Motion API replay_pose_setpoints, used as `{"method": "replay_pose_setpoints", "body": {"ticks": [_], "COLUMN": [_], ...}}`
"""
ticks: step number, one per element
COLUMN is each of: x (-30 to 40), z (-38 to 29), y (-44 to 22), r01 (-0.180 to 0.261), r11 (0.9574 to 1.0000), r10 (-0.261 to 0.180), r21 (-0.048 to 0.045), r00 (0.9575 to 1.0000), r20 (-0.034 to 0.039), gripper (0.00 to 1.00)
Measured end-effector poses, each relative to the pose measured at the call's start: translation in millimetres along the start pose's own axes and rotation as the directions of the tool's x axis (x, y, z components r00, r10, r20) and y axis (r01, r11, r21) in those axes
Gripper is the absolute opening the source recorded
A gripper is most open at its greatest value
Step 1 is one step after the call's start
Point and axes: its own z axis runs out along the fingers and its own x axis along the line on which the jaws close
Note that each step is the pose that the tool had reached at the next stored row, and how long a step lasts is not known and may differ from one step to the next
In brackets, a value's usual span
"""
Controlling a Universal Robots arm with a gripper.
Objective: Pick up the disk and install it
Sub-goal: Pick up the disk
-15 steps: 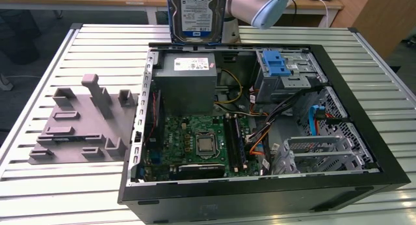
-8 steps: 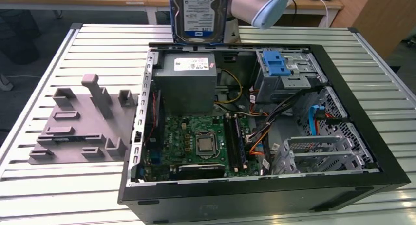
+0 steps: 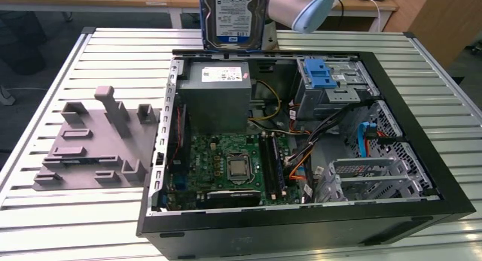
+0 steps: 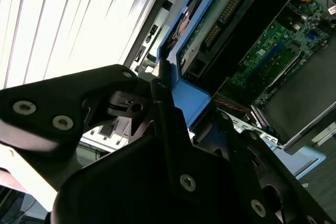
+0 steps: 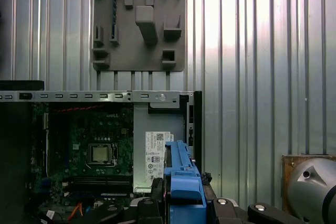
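Hanging upright over the far rim of the open computer case (image 3: pixel 421 176), the disk (image 3: pixel 232 15) sits in the pincer (image 5: pixel 182 187), whose black fingers (image 4: pixel 164 103) are closed narrowly on the blue plastic rail along the drive's edge. It touches nothing else that I can see. Below it lie the grey box (image 3: pixel 218 97), the motherboard (image 3: pixel 233 159) and the metal cage (image 3: pixel 331 83) with its blue latch. The grey moulded tray (image 3: pixel 90 148) stands apart on the slatted surface (image 3: pixel 75 216). The grip looks to bear on the plastic rail rather than on the metal body, so I judge the drive could twist or slip if it is jolted. A tilted approach could also knock the drive against the case rim, snag the orange cables (image 3: pixel 295 159), or jam it at the mouth of the bay. The disk carries a blue-and-white label with barcodes facing the exterior view, and the grey box has a white sticker (image 5: pixel 156 150). The print on both is too small to tell.
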Motion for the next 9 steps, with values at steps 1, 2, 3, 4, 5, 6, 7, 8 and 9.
{"method": "replay_pose_setpoints", "body": {"ticks": [1,2,3,4,5,6,7,8,9], "x": [0.0,-0.1,-0.1,-0.1,-0.1,-0.2,-0.1,-0.2,-0.2], "z": [0.0,-0.1,-0.1,-0.1,-0.1,-0.1,-0.1,-0.1,-0.1], "y": [-0.5,-9.2,-9.7,-10.2,-10.8,-11.4,-11.9,-12.4,-12.8], "r01": [0.000,0.000,0.000,0.000,0.000,0.000,0.000,0.000,0.000], "r11": [1.0000,1.0000,1.0000,1.0000,1.0000,1.0000,1.0000,1.0000,1.0000], "r10": [0.000,0.000,0.000,0.000,0.000,0.000,0.000,0.000,0.000], "r21": [0.0000,0.0000,0.0000,0.0000,0.0000,0.0000,0.0000,0.0000,0.0000], "r00": [1.0000,1.0000,1.0000,1.0000,1.0000,1.0000,1.0000,1.0000,1.0000], "r20": [0.0001,0.0000,0.0001,0.0000,0.0000,0.0000,0.0001,0.0001,0.0000], "gripper": [0.36,0.36,0.36,0.36,0.36,0.36,0.36,0.36,0.36]}}
